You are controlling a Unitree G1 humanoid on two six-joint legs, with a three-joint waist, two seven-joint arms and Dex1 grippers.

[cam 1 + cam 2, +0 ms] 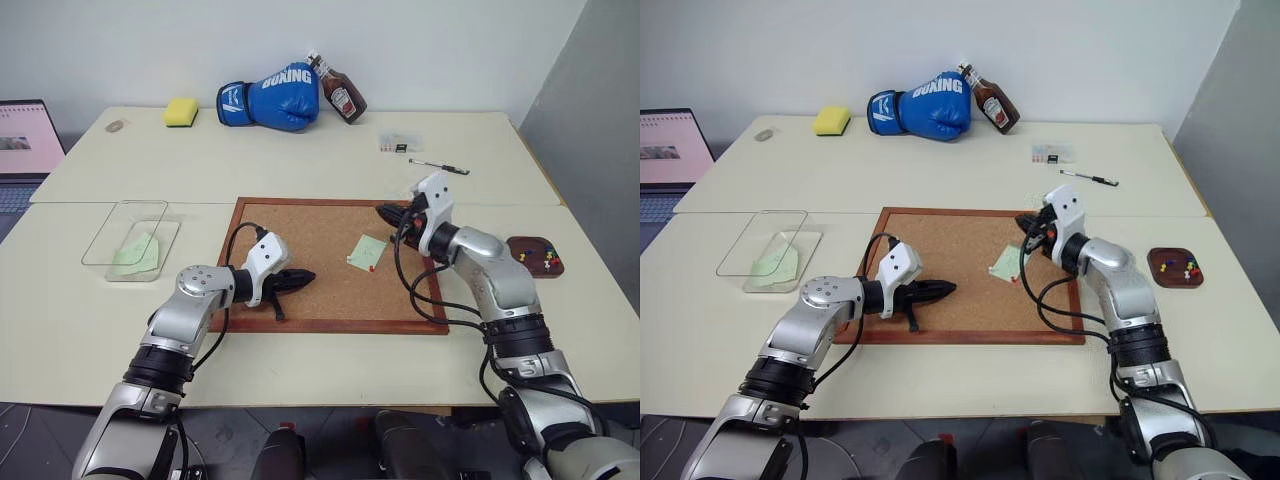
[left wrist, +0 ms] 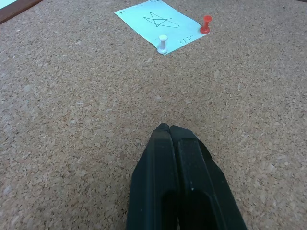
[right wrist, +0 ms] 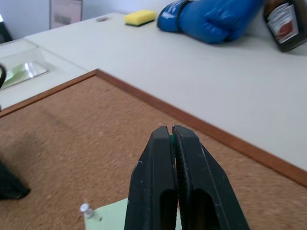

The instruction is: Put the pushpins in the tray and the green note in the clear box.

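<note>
- The right gripper [image 3: 171, 130] hovers above the corkboard [image 1: 310, 290], its fingers pinched on a sliver of green, apparently a green pushpin.
- The left gripper [image 2: 167, 128] rests on the cork at the board's 7 o'clock, fingers pressed together, empty.
- A green note [image 1: 367, 251] lies at the board's 3 o'clock, pinned by a white pushpin [image 2: 163, 43] and a red pushpin [image 2: 206, 23].
- The tray [image 1: 535, 255], at the board's 3 o'clock, holds pushpins.
- The clear box [image 1: 132, 239], at its 9 o'clock, contains another green note.

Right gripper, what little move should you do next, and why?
Probably swing over to the tray at the robot's right and open there. The right gripper is shut above the corkboard, and a green sliver between its fingers looks like a green pushpin. The tray already holds pins, and the green note has a white pin and a red pin in it.
</note>
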